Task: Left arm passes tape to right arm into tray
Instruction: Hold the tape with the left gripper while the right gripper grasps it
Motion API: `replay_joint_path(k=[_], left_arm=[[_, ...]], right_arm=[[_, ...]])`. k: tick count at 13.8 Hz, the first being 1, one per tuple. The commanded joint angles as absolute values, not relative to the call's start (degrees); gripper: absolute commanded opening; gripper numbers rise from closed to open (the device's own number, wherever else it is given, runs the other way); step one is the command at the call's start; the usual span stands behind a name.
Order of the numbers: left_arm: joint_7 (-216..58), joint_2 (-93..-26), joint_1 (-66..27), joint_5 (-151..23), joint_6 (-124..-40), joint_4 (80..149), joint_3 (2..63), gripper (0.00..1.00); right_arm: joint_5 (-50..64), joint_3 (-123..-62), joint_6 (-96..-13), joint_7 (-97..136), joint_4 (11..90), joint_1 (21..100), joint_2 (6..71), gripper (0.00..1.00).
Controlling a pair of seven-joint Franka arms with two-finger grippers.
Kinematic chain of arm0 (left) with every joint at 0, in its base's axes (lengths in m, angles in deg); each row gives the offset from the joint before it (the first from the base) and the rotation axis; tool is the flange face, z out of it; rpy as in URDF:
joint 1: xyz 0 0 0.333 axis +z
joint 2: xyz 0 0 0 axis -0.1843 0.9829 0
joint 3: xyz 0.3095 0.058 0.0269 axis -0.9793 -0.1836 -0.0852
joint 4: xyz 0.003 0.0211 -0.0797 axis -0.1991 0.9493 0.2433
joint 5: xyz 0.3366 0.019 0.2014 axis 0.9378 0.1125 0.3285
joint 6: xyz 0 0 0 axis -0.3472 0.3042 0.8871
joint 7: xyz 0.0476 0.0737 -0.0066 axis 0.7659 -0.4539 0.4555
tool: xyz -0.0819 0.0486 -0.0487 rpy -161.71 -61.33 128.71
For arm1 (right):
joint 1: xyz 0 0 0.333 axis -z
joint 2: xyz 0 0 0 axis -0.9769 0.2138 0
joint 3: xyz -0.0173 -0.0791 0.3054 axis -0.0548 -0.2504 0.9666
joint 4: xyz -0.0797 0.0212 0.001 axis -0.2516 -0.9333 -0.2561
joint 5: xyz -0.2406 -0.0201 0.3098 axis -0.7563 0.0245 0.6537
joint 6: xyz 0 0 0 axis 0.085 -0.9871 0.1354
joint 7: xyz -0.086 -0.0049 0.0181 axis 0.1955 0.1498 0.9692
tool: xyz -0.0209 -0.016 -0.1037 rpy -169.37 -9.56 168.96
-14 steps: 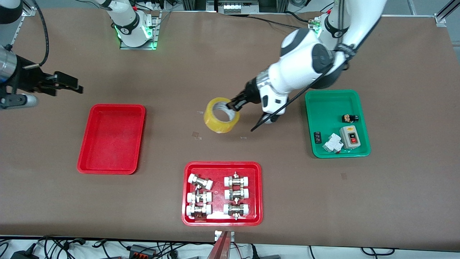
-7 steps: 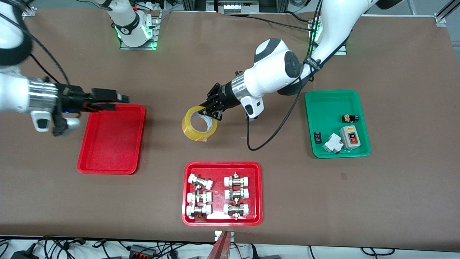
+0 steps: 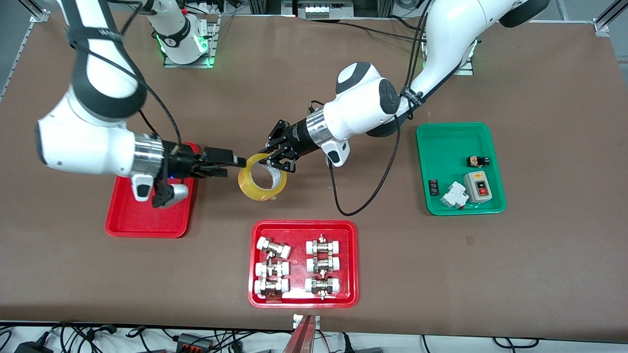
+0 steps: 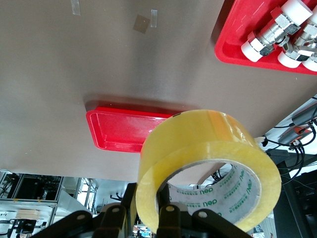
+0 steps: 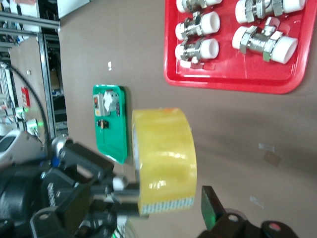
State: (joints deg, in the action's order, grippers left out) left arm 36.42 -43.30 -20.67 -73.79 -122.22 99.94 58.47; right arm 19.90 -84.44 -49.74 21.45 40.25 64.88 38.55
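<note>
The tape (image 3: 262, 179), a yellowish roll with a white core, hangs in the air over the bare table between the two hands. My left gripper (image 3: 278, 162) is shut on its wall, one claw finger inside the core and one outside; the left wrist view shows the tape (image 4: 208, 148) pinched in the left gripper (image 4: 145, 187). My right gripper (image 3: 234, 165) stands open, its slim fingertips at the roll's rim on the right arm's side. In the right wrist view the tape (image 5: 163, 153) sits beside one of the fingers (image 5: 212, 206). The plain red tray (image 3: 147, 220) lies under the right hand.
A red tray of metal fittings (image 3: 255, 230) lies nearer the front camera than the tape. A green tray (image 3: 441, 147) with small electrical parts sits toward the left arm's end. The left arm's black cable (image 3: 363, 196) loops down to the table.
The left arm has carried the tape toward the right arm's end. The right arm has swung in over the plain red tray until its open fingers reach the roll.
</note>
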Motion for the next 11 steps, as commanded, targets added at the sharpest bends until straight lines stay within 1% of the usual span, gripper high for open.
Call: replay_joint_path(k=[1, 9, 10, 11], left_arm=[[37.05, -42.84, -21.61, -74.85, -122.61, 97.73, 57.99, 0.00], [37.14, -42.84, -21.43, -75.03, -122.61, 97.64, 58.08, 0.02], [37.05, -42.84, -21.43, -74.94, -122.61, 97.64, 58.08, 0.02], [37.13, -42.84, -21.52, -74.94, -122.61, 97.64, 58.08, 0.02]], right_arm=[[21.33, -84.80, -50.57, 22.07, 39.13, 64.64, 39.64, 1.00], [21.42, -84.80, -54.26, 21.55, 39.21, 63.15, 40.96, 1.00], [21.33, -84.80, -54.61, 21.64, 39.21, 62.98, 41.13, 0.92], [21.15, -84.80, -54.96, 21.72, 39.13, 62.89, 41.22, 0.81]])
